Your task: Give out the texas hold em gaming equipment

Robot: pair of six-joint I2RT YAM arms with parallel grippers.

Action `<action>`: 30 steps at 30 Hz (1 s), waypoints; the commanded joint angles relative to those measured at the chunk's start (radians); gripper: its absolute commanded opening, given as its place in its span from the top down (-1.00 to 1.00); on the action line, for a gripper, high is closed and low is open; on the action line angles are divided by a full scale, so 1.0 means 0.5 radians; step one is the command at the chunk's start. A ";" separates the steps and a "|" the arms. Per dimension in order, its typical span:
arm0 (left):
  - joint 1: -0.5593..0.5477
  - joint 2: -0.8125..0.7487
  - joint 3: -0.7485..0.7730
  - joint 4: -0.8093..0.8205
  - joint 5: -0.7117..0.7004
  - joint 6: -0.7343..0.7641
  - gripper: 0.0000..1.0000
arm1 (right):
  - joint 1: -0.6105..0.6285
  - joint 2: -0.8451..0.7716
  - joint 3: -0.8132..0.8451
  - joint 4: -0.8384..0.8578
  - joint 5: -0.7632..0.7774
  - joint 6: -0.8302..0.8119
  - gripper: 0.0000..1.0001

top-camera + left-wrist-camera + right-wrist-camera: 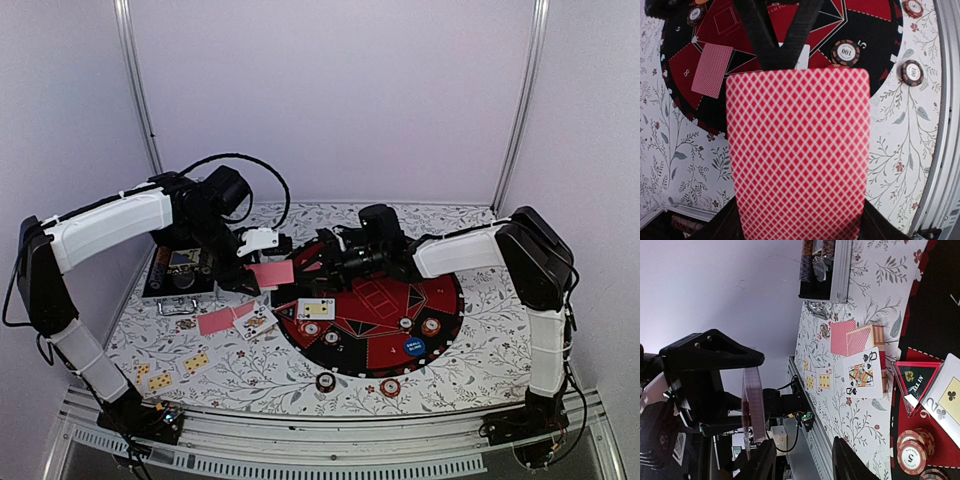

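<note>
Left wrist view is filled by a red diamond-backed stack of playing cards (797, 150), its back turned to the lens. It is clamped by its side edges in the left gripper (797, 224), whose black fingers (715, 227) show at the lower corners. From the right wrist the stack appears edge-on with some thickness, held in the air clear of the floral tablecloth (480, 360). The right gripper (800, 440) faces it with jaws parted and nothing between them. Two black bars reach the stack's far edge in the left wrist view, but whether they touch it I cannot tell. On the big round black-and-red mat (370, 340) lie a face-up two of clubs (316, 308), a face-down red-backed card (712, 70), a blue round button disc (415, 348) and several round poker chips, one marked 100 (846, 52). Two more chips (325, 381) sit on the cloth just off the mat's near rim. Left of the mat a face-up queen of spades (862, 374) lies against face-down cards (842, 337), with two more face-up cards (197, 362) nearer the arm bases. A silver metal case with black lining (180, 272) lies open at the far left.
</note>
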 commanded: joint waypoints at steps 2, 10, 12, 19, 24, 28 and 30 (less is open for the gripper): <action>0.024 -0.019 0.013 0.016 0.011 0.017 0.04 | -0.029 -0.173 -0.086 0.085 0.004 0.023 0.07; 0.025 -0.025 0.007 0.011 0.017 0.017 0.05 | -0.045 -0.260 -0.152 0.151 0.013 0.055 -0.20; 0.025 -0.025 0.007 0.013 0.016 0.018 0.05 | -0.041 -0.265 -0.149 0.178 0.010 0.078 -0.25; 0.023 -0.019 0.022 0.011 0.021 0.016 0.05 | 0.044 -0.136 0.007 0.199 -0.026 0.121 -0.19; 0.022 -0.019 0.028 0.008 0.017 0.019 0.05 | 0.082 -0.035 0.108 0.206 -0.042 0.147 -0.02; 0.022 -0.022 0.029 0.008 0.019 0.018 0.05 | 0.110 0.028 0.195 0.206 -0.061 0.157 0.13; 0.022 -0.023 0.029 0.009 0.019 0.017 0.06 | 0.124 0.059 0.233 0.206 -0.078 0.169 0.20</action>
